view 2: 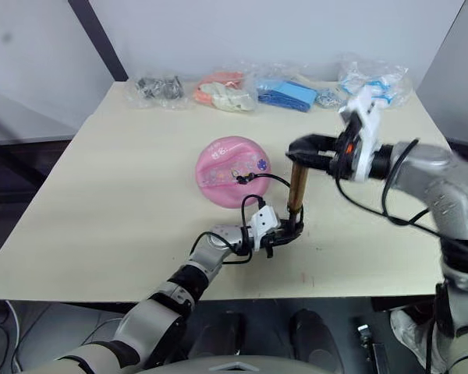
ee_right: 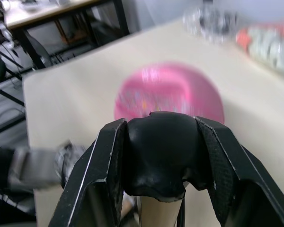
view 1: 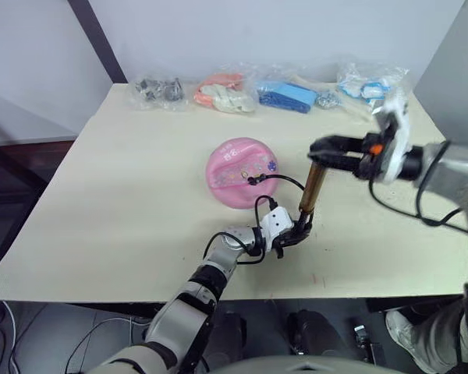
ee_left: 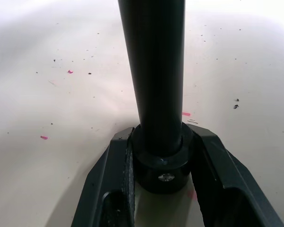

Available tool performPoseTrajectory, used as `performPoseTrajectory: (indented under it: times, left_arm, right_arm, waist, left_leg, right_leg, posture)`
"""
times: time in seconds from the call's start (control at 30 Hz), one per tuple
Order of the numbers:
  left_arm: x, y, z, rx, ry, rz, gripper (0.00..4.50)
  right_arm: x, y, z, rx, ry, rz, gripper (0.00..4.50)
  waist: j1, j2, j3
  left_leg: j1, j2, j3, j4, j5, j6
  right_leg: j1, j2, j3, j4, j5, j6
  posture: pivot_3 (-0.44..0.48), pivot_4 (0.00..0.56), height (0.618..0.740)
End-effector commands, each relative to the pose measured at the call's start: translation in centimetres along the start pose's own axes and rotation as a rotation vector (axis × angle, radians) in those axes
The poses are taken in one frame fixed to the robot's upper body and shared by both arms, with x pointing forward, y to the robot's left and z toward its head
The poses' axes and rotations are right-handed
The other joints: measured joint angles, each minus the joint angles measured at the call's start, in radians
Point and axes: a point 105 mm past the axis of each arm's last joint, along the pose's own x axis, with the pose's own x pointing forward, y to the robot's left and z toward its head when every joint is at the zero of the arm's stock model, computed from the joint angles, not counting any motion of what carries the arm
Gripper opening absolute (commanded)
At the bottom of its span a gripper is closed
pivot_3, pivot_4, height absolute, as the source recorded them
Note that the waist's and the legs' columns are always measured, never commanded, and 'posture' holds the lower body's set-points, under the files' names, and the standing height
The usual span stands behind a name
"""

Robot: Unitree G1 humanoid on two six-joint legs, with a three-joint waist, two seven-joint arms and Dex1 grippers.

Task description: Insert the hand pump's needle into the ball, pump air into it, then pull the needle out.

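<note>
Both claws clamp the upright pump, one at each end, beside the ball.

The left gripper (view 1: 296, 234) is closed on the black bottom cap of the slim gold-brown metallic hand pump (view 1: 310, 187), which stands on the pale wooden table (view 1: 125, 202); the right gripper (view 1: 321, 149) squeezes the black top cap directly above. Just beyond the left claw, to its left, sits the pink rubber ball with cartoon stickers (view 1: 242, 171), and the thin black hose (view 1: 281, 179) loops from the pump to its top, where the needle seems to be inserted. Plastic bags (view 1: 218, 92) lie well beyond.
</note>
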Motion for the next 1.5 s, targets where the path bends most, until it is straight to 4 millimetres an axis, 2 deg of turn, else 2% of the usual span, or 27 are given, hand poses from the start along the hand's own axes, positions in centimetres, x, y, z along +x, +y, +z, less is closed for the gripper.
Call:
performPoseTrajectory:
  times: [0.03, 0.1, 0.17, 0.23, 0.3, 0.37, 0.4, 0.47, 0.63, 0.67, 0.73, 0.77, 0.8, 0.83, 0.93, 1.0, 1.07, 1.23, 1.37, 1.5]
  left_arm:
    - [-1.3, -2.8, -5.7, -0.112, 0.191, -0.058, 1.11]
    - [-1.3, -2.8, -5.8, -0.114, 0.192, -0.057, 1.11]
    - [-1.3, -2.9, -5.9, -0.116, 0.196, -0.057, 1.11]
    - [-1.4, -2.9, -6.0, -0.117, 0.198, -0.057, 1.11]
    - [-1.4, -2.9, -6.0, -0.116, 0.199, -0.059, 1.11]
    - [-1.4, -2.8, -6.0, -0.114, 0.199, -0.060, 1.11]
    - [-1.4, -2.8, -6.0, -0.114, 0.199, -0.060, 1.11]
    - [-1.5, -2.8, -5.9, -0.112, 0.199, -0.061, 1.11]
    - [-1.6, -2.6, -5.9, -0.111, 0.198, -0.056, 1.11]
    - [-1.7, -2.6, -5.9, -0.112, 0.198, -0.055, 1.11]
    - [-1.7, -2.7, -6.0, -0.115, 0.198, -0.054, 1.11]
    - [-1.8, -2.7, -6.0, -0.116, 0.197, -0.054, 1.11]
    - [-1.8, -2.7, -5.9, -0.116, 0.196, -0.053, 1.11]
    - [-1.8, -2.7, -5.9, -0.116, 0.194, -0.051, 1.11]
    - [-1.8, -2.7, -5.9, -0.117, 0.192, -0.047, 1.11]
    - [-1.9, -2.7, -6.0, -0.119, 0.195, -0.044, 1.11]
    - [-1.9, -2.7, -6.0, -0.121, 0.197, -0.043, 1.11]
    - [-1.8, -2.8, -5.9, -0.123, 0.194, -0.046, 1.11]
    - [-1.7, -2.8, -5.8, -0.122, 0.192, -0.050, 1.11]
    - [-1.6, -2.8, -5.8, -0.121, 0.193, -0.051, 1.11]
  right_arm:
    - [-3.0, 0.4, 6.6, -0.147, -0.158, -0.079, 1.69]
    - [-3.6, 0.5, 7.6, -0.157, -0.174, -0.095, 1.69]
    - [-3.7, 0.4, 7.4, -0.158, -0.163, -0.109, 1.69]
    - [-3.5, 0.1, 5.9, -0.141, -0.127, -0.120, 1.69]
    - [-2.7, -0.3, 3.0, -0.097, -0.071, -0.124, 1.69]
    - [-2.2, -0.5, 1.2, -0.060, -0.051, -0.125, 1.69]
    - [-1.8, -0.7, -0.4, -0.030, -0.030, -0.131, 1.69]
    - [-0.9, -1.0, -4.9, 0.013, 0.067, -0.140, 1.69]
    - [1.0, 0.1, -13.7, 0.106, 0.237, -0.119, 1.69]
    - [1.4, 0.5, -14.9, 0.118, 0.260, -0.107, 1.69]
    - [2.1, 2.1, -19.1, 0.211, 0.323, -0.074, 1.69]
    - [2.2, 2.7, -20.6, 0.227, 0.356, -0.061, 1.69]
    - [2.2, 3.1, -21.1, 0.237, 0.363, -0.053, 1.69]
    - [2.2, 3.0, -20.8, 0.237, 0.344, -0.058, 1.69]
    - [2.2, 2.2, -19.2, 0.219, 0.283, -0.076, 1.69]
    - [1.7, 0.4, -14.3, 0.149, 0.172, -0.103, 1.69]
    - [1.1, -0.4, -10.4, 0.087, 0.090, -0.107, 1.69]
    - [-1.0, -0.1, -1.7, -0.008, -0.063, -0.059, 1.69]
    - [-2.4, 0.6, 2.0, -0.039, -0.108, -0.034, 1.69]
    - [-4.3, 1.0, 6.1, -0.087, -0.173, -0.049, 1.69]
  waist:
    - [0.002, -0.002, 0.001]
    - [0.002, -0.004, 0.004]
    - [0.002, -0.002, 0.005]
    - [0.002, -0.003, 0.006]
    - [0.003, -0.004, 0.005]
    - [0.003, -0.008, 0.003]
    - [0.003, -0.007, 0.003]
    - [0.002, -0.009, 0.002]
    - [-0.006, -0.013, -0.010]
    - [-0.006, -0.013, -0.011]
    - [-0.007, -0.012, -0.013]
    - [-0.008, -0.016, -0.019]
    - [-0.009, -0.019, -0.022]
    - [-0.011, -0.018, -0.023]
    - [-0.017, -0.017, -0.026]
    - [-0.017, -0.016, -0.025]
    - [-0.017, -0.012, -0.020]
    - [-0.007, -0.003, -0.004]
    - [0.002, -0.003, -0.001]
    - [0.002, -0.002, 0.003]
  left_leg:
    - [0.000, 0.000, 0.000, 0.000, 0.000, 0.000]
    - [0.000, 0.000, -0.001, 0.000, 0.000, 0.000]
    - [-0.002, 0.000, -0.001, 0.000, 0.000, 0.000]
    - [-0.002, 0.000, -0.001, 0.000, 0.000, 0.000]
    - [-0.003, 0.000, -0.001, 0.000, 0.000, 0.000]
    - [-0.002, 0.000, -0.002, 0.000, 0.000, 0.000]
    - [-0.002, 0.000, -0.002, 0.000, 0.000, 0.000]
    - [0.000, 0.000, -0.001, 0.000, 0.000, 0.000]
    - [0.006, 0.002, -0.001, 0.000, 0.000, 0.000]
    - [0.008, 0.003, -0.002, 0.000, 0.000, 0.000]
    - [0.009, 0.003, -0.003, 0.000, 0.000, 0.000]
    - [0.009, 0.003, -0.003, 0.000, 0.000, 0.000]
    - [0.010, 0.003, -0.003, -0.001, 0.000, 0.000]
    - [0.019, 0.003, -0.004, -0.005, -0.001, -0.001]
    - [0.024, 0.003, -0.004, -0.010, -0.002, -0.002]
    - [0.024, 0.003, -0.005, -0.011, -0.001, -0.002]
    - [0.023, 0.003, -0.005, -0.011, -0.001, -0.002]
    - [0.016, 0.001, -0.005, -0.010, -0.001, -0.002]
    - [0.005, 0.001, -0.007, -0.008, -0.001, -0.002]
    - [0.003, 0.000, -0.007, -0.005, -0.001, -0.002]
  right_leg:
    - [0.000, 0.000, 0.000, 0.000, 0.000, 0.000]
    - [0.000, 0.000, -0.001, 0.000, 0.000, 0.000]
    - [-0.002, 0.000, -0.001, -0.001, 0.000, 0.000]
    - [-0.002, -0.001, -0.001, -0.001, 0.000, 0.000]
    - [-0.002, -0.001, -0.001, -0.001, 0.000, 0.000]
    - [0.000, -0.001, -0.002, -0.001, 0.000, 0.000]
    - [0.000, 0.000, -0.002, -0.001, -0.001, 0.000]
    - [0.001, -0.001, -0.001, -0.001, 0.000, 0.001]
    - [0.007, 0.001, -0.002, -0.001, -0.001, 0.001]
    - [0.009, 0.002, -0.003, -0.001, -0.002, 0.000]
    - [0.009, 0.002, -0.004, -0.001, -0.004, -0.003]
    - [0.009, 0.002, -0.004, -0.001, -0.004, -0.003]
    - [0.010, 0.003, -0.005, -0.001, -0.003, -0.003]
    - [0.017, 0.002, -0.006, -0.001, -0.006, -0.004]
    - [0.019, 0.002, -0.006, -0.001, -0.009, -0.006]
    - [0.019, 0.002, -0.006, -0.001, -0.009, -0.006]
    - [0.019, 0.002, -0.007, -0.001, -0.009, -0.005]
    - [0.014, 0.000, -0.006, -0.001, -0.008, -0.004]
    - [0.006, 0.000, -0.008, -0.001, -0.008, -0.004]
    - [0.005, -0.001, -0.009, -0.001, -0.008, -0.004]
  posture:
    - [0.000, 0.150, 0.740]
    - [0.000, 0.150, 0.740]
    - [0.000, 0.150, 0.740]
    - [0.000, 0.150, 0.740]
    - [0.000, 0.150, 0.740]
    - [0.000, 0.150, 0.740]
    - [0.000, 0.150, 0.740]
    - [0.000, 0.150, 0.740]
    - [0.000, 0.150, 0.740]
    - [0.000, 0.150, 0.740]
    - [0.000, 0.150, 0.740]
    - [0.000, 0.150, 0.740]
    - [0.000, 0.150, 0.740]
    - [0.000, 0.150, 0.740]
    - [0.000, 0.150, 0.740]
    - [0.000, 0.150, 0.740]
    - [0.000, 0.150, 0.740]
    - [0.000, 0.150, 0.740]
    - [0.000, 0.150, 0.740]
    - [0.000, 0.150, 0.740]
